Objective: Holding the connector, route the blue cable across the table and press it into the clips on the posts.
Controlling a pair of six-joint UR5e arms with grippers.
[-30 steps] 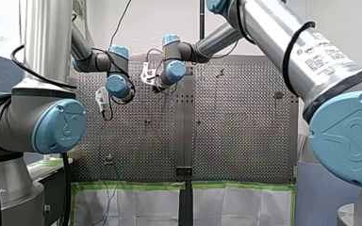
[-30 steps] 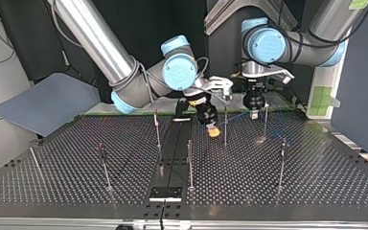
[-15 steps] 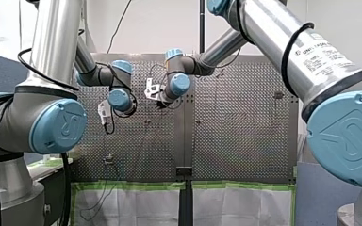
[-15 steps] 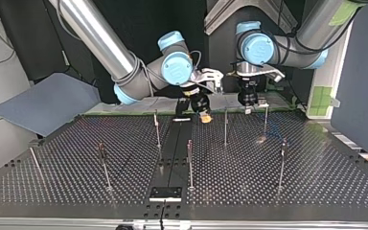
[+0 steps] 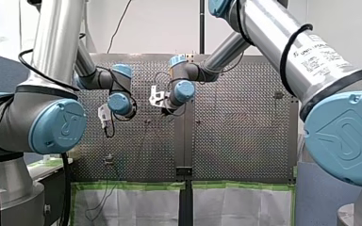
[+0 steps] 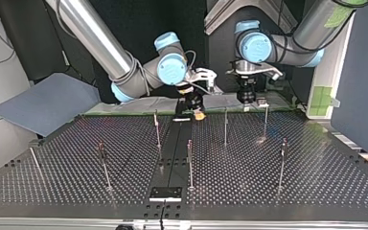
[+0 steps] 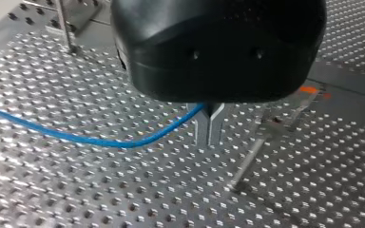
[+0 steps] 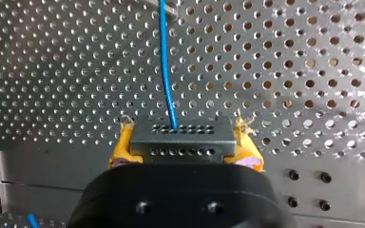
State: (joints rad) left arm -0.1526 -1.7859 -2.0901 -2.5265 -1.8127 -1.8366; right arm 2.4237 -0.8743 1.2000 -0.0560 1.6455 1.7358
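- Perforated table (image 6: 316, 182): thin upright posts (image 6: 225, 125) spread across it, well apart from each other.
- Right gripper (image 8: 184, 135): at the table's far edge in the top view, near the middle strip. Yellow pads (image 8: 119, 148) clamped on the two short sides of the connector.
- Left gripper (image 7: 209, 128): just beside the right one, black body. Metal fingers (image 7: 201, 128) pressed together, apparently pinching the cable where it runs up into them.
- Blue cable (image 7: 100, 141): leaves the connector's face, reaches the left fingers, then sags in a loose curve low over the table. Not in any clip yet.
- Likely handling: thin, light, limp, no shape of its own. Slack bound to droop and snag on posts, so needs light tension between the two grips. Smooth jacket probably slides in a metal pinch: handy for feeding, poor for pulling hard.
- Connector (image 8: 183, 148): small dark block with rows of holes, rigid, light. Best hold on the flat sides as now, never by the cable root, likely the weak spot.
- Clip (image 6: 283, 143): small dark bit at a post top, shape too small to tell. Best to pinch the cable just beside a clip when pressing in.
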